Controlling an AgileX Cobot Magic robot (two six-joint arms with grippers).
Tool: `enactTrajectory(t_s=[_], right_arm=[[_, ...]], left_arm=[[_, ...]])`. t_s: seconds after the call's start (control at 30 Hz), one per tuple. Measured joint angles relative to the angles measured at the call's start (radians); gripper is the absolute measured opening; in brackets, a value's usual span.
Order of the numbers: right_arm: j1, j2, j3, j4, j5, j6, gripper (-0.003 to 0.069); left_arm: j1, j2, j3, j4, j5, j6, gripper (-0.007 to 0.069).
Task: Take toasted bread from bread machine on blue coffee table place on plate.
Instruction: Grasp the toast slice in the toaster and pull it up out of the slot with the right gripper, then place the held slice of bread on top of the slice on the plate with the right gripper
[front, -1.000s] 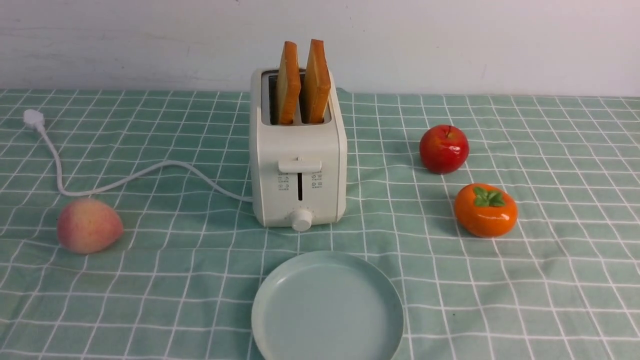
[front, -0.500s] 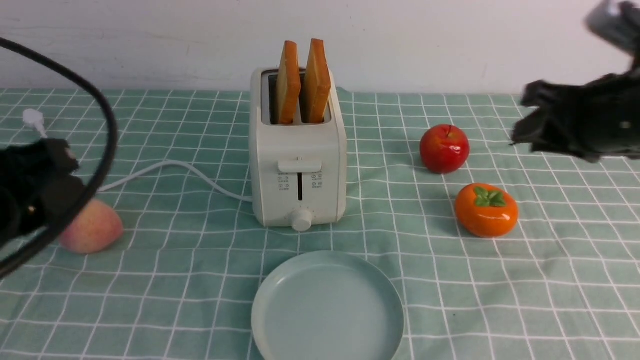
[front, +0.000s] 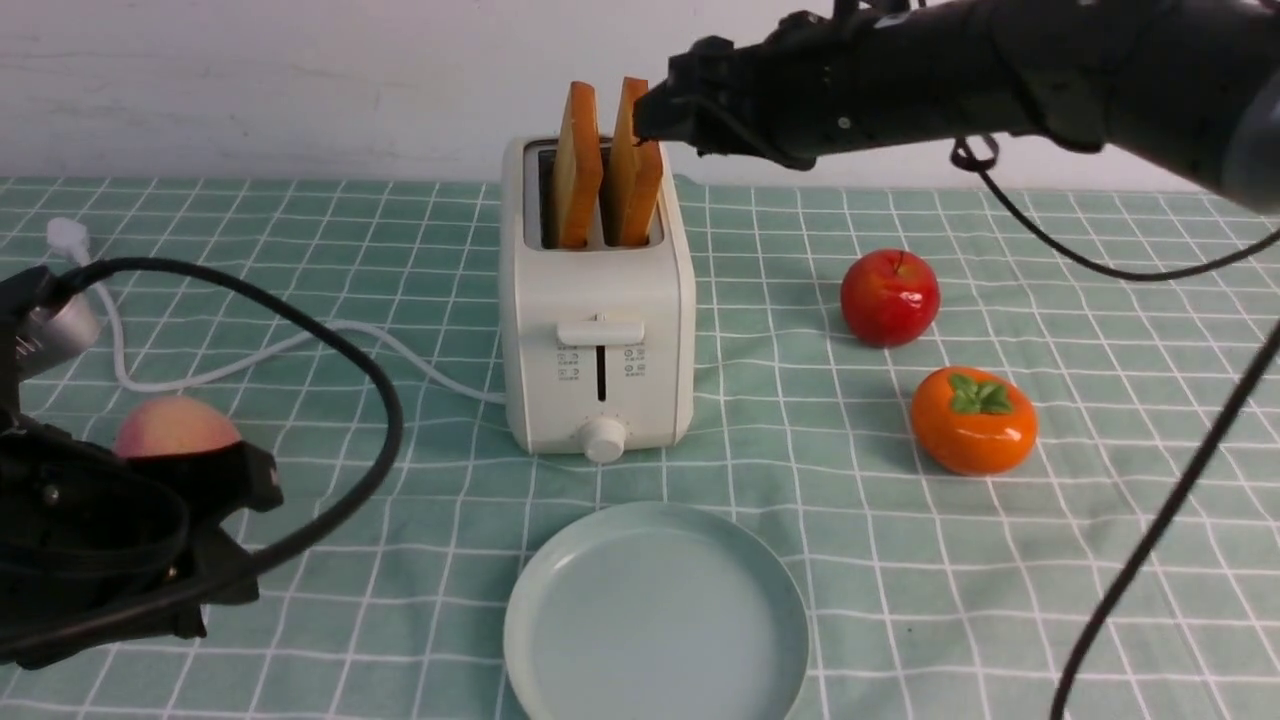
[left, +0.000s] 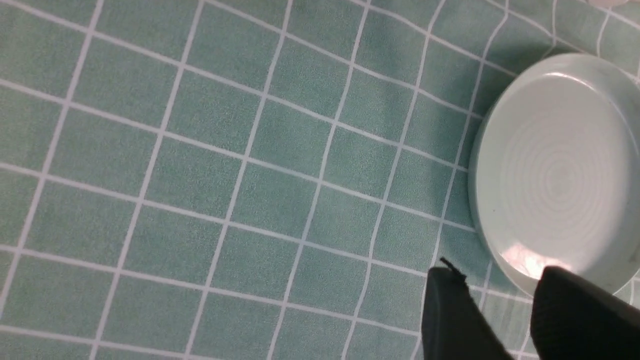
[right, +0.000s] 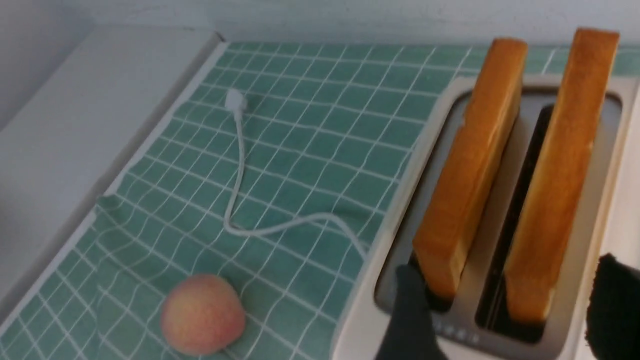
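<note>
The cream-white bread machine (front: 597, 330) stands mid-table on the teal grid cloth (front: 850, 560). Two toasted bread slices (front: 578, 165) (front: 634, 170) stand upright in its slots. The pale blue-green plate (front: 655, 615) lies empty in front of it. My right gripper (front: 662, 115) is open above the toaster, by the right slice's top. In the right wrist view its gripper (right: 507, 265) is spread wide, with both slices (right: 470, 165) (right: 560, 170) showing between the fingers. My left gripper (front: 235, 530) is low at the left, open and empty (left: 500, 275), beside the plate (left: 555, 165).
A red apple (front: 889, 297) and an orange persimmon (front: 972, 420) lie right of the toaster. A peach (front: 172, 425) lies at the left, just behind my left arm. The white cord (front: 300, 345) runs left to its plug (front: 66, 238). A white wall stands behind.
Both arms have come into view. The right arm swung in from the right to the toaster's top. The left arm moved forward and right, in front of the peach.
</note>
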Motion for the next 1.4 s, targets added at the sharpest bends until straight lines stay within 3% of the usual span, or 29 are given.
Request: enactTrajectory(t_s=[0.17, 0.43, 0.7, 0.77, 1.03, 1.2, 1.4], right_arm=[[-0.001, 0.101, -0.032, 0.015, -0.088, 0.0, 0.0478], [-0.001, 0.16, -0.035, 0.083, -0.117, 0.0, 0.0408], [-0.001, 0.16, -0.035, 0.115, -0.101, 0.0, 0.023], [-0.001, 0.154, -0.036, 0.136, -0.095, 0.0, 0.0129], [-0.025, 0.062, -0.036, 0.142, -0.092, -0.005, 0.0106], [-0.139, -0.112, -0.036, 0.128, 0.042, -0.036, 0.0106], [-0.286, -0.269, -0.041, -0.019, 0.518, -0.004, 0.0106]], left_arm=[[0.0, 0.0, 0.0, -0.002, 0.007, 0.0, 0.0237], [0.0, 0.0, 0.0, -0.002, 0.011, 0.0, 0.0238], [0.0, 0.0, 0.0, -0.002, 0.012, 0.0, 0.0238], [0.0, 0.0, 0.0, -0.002, 0.011, 0.0, 0.0238], [0.0, 0.0, 0.0, -0.002, -0.002, 0.0, 0.0238], [0.0, 0.0, 0.0, -0.002, -0.044, 0.0, 0.0238], [0.0, 0.0, 0.0, -0.002, -0.075, 0.0, 0.0238]])
